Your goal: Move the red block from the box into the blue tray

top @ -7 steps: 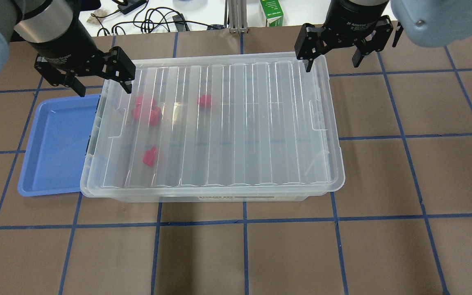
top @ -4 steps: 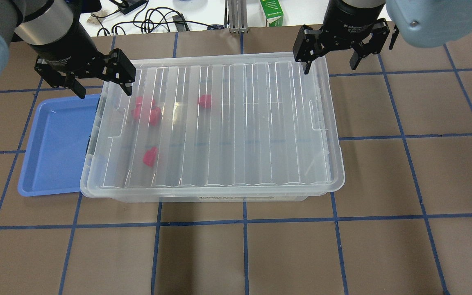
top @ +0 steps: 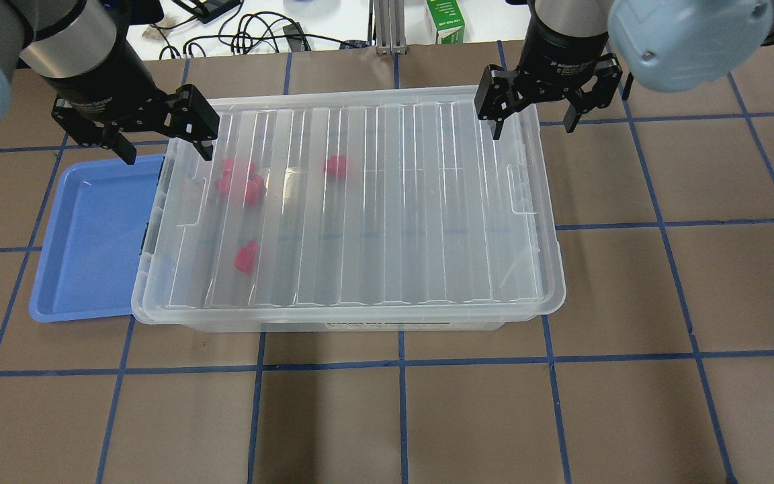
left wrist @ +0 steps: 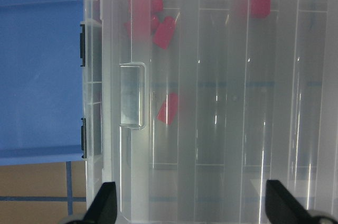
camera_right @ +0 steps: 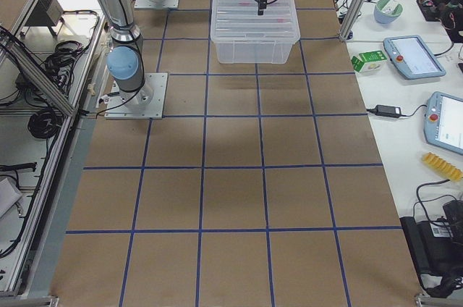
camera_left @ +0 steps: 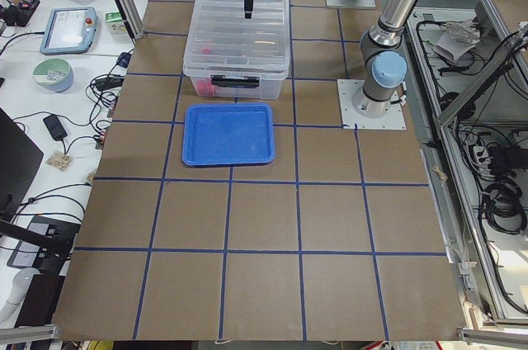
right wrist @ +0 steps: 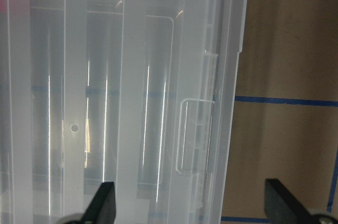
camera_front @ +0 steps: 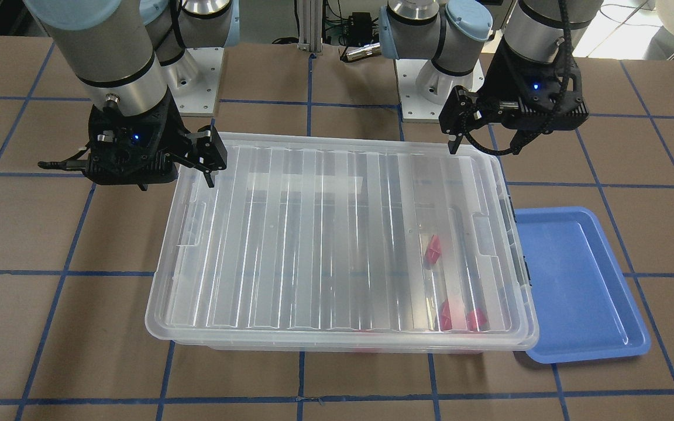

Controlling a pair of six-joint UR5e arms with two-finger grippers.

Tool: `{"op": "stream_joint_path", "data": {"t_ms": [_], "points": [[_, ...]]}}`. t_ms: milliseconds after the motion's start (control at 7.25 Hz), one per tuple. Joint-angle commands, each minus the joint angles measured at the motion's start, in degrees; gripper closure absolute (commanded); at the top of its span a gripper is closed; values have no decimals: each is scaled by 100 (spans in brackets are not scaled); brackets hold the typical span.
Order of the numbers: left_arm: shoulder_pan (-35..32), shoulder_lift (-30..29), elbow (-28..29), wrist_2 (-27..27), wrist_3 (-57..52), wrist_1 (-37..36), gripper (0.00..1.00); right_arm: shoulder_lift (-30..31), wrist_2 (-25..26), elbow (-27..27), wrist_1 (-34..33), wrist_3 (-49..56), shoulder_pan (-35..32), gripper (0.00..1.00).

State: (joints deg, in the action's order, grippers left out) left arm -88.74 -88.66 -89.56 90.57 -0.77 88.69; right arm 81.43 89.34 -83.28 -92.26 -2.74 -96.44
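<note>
The box (top: pixel 394 222) is a large clear bin with its ribbed lid on, in the middle of the table. Several red blocks lie inside near its left end, one alone (top: pixel 247 256), one further right (top: pixel 337 165); they also show in the left wrist view (left wrist: pixel 168 109). The blue tray (top: pixel 91 235) lies empty against the box's left end, partly under its rim. My left gripper (top: pixel 165 153) is open and empty, straddling the box's far left corner. My right gripper (top: pixel 533 128) is open and empty, straddling the far right corner.
A green carton (top: pixel 445 20) and cables (top: pixel 252 30) lie beyond the table's far edge. The arm bases (camera_front: pixel 196 76) stand in front of the box. Brown table with blue tape grid lies open in front of and right of the box.
The open right gripper has come down a little over the box's far right corner. It has also shifted slightly left. Box, tray and blocks have not moved.
</note>
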Motion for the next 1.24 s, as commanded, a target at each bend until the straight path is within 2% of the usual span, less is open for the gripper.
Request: {"op": "stream_joint_path", "data": {"t_ms": [0,276,690,1103], "points": [[-3,59,0,5,-11,-1,0,-13,-13,22,-37,-24,2,0],[-21,-19,-9,-48,-11,-18,0,-48,22,49,-64,2,19,0],[-73,16,-9,-13,-2,8,0,31,-285,-21,32,-139,53,0],[-82,86,-88,-4,-2,-18,0,4,-233,65,-64,-182,81,0]]}}
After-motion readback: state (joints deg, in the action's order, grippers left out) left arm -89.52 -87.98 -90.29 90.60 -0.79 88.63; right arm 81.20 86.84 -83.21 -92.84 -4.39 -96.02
